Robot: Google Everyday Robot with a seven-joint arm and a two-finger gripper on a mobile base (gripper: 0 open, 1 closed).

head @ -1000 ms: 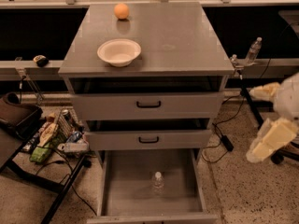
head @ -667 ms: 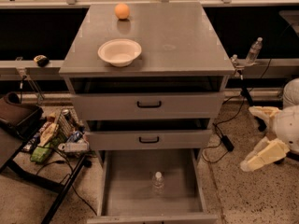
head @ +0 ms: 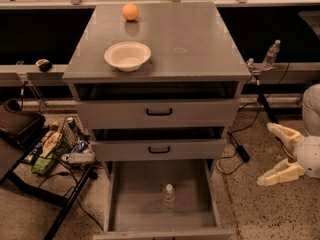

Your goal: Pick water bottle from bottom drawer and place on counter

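Claw (head: 265, 154), spread open at lower right, should probably pinch the light, slippery water bottle (head: 169, 196) mid-body.

I see a smooth, slightly glossy counter (head: 200, 39), a clear plastic water bottle (head: 169, 196) in the matt-floored bottom drawer (head: 135, 194), and the gripper (head: 264, 154), low right, matt cream plastic.

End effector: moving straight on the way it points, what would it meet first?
Probably the cabinet, near its middle drawer. The open end effector, low at the right, points left at it; depth is unclear.
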